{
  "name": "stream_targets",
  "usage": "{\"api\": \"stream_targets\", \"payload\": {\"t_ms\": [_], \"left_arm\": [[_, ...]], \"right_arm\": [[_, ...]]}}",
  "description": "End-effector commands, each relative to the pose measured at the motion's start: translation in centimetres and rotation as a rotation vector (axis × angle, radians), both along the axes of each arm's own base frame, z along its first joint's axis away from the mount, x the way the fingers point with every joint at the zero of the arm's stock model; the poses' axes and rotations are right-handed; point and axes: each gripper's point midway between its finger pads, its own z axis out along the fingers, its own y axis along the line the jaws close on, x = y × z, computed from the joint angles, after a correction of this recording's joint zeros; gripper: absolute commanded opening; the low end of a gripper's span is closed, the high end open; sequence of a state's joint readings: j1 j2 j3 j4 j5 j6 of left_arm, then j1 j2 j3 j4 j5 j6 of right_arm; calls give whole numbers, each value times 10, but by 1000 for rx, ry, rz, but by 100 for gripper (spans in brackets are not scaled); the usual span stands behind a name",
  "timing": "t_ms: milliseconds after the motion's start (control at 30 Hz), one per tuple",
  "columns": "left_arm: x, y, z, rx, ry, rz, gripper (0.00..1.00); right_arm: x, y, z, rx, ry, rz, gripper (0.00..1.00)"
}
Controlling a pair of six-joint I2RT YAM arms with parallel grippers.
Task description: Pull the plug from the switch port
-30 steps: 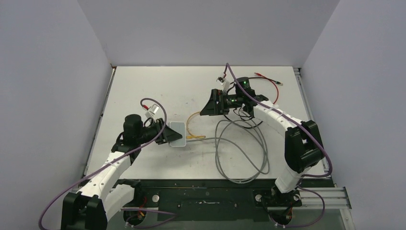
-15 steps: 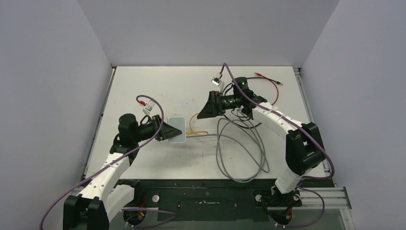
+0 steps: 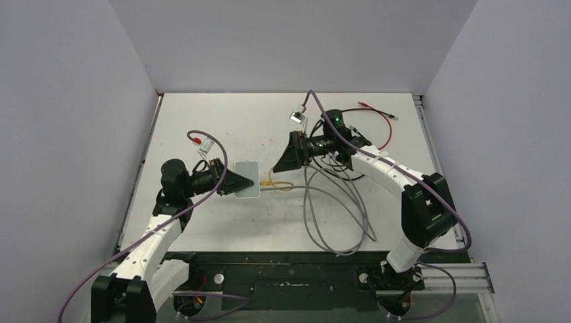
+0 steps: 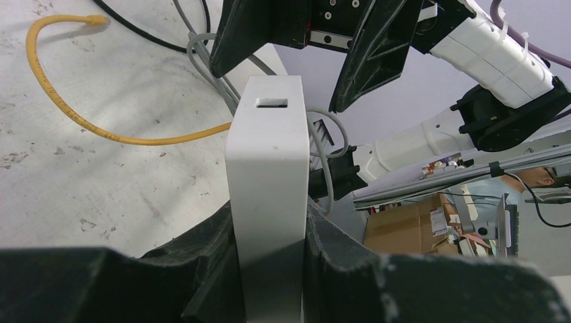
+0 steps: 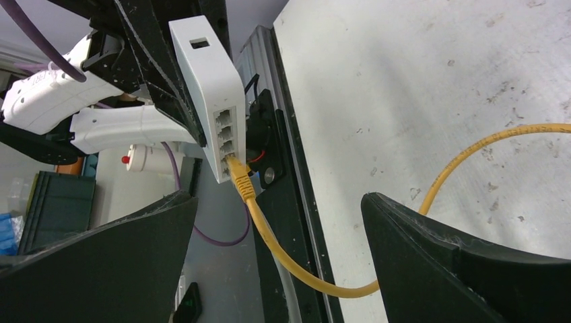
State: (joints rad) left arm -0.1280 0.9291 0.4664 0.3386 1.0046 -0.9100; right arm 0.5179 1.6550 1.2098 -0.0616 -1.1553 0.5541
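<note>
White tabletop (image 3: 202,121) lies under your work: on the left, your left gripper (image 3: 241,184) is clamped on the switch (image 3: 248,176), the yellow plug (image 5: 238,176) still sits in its end port, and your right gripper (image 3: 279,160) gapes empty near it, so gripping and pulling remain.

**Even Overhead Light, Dark Soft Foregrounds at the Wrists**

The top view is bright and evenly lit from above, sharp throughout, with only faint soft shadows on the pale table (image 3: 222,121) and no glare. In the left wrist view the switch (image 4: 268,168) is crisp and bright, greying into shade between the left gripper's fingers (image 4: 101,282), which are dark and blurred. The right gripper's fingers (image 5: 464,269) are underexposed, and straight lines bend near that view's edges.
</note>
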Motion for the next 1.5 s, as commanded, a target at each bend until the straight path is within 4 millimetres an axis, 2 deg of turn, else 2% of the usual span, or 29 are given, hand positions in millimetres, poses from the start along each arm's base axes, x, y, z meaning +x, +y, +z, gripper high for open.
{"api": "stream_targets", "payload": {"t_ms": [0, 300, 733, 967, 1100, 1267, 1467], "left_arm": [[-2, 0, 31, -32, -127, -26, 0], [-1, 0, 31, -34, -119, -21, 0], [-1, 1, 32, -32, -113, -18, 0], [0, 0, 33, -32, -114, -19, 0], [0, 0, 33, -32, -114, -18, 0], [0, 1, 33, -32, -114, -16, 0], [0, 0, 34, -32, -115, -17, 0]], "right_arm": [[-24, 8, 30, 80, -87, 98, 97], [-49, 25, 25, 80, -71, 182, 86], [-50, 37, 27, 101, -71, 193, 71], [-53, 40, 22, 94, -65, 202, 83], [-54, 43, 20, 93, -59, 214, 83], [-56, 47, 16, 89, -46, 231, 74], [-55, 50, 14, 88, -44, 234, 56]]}}
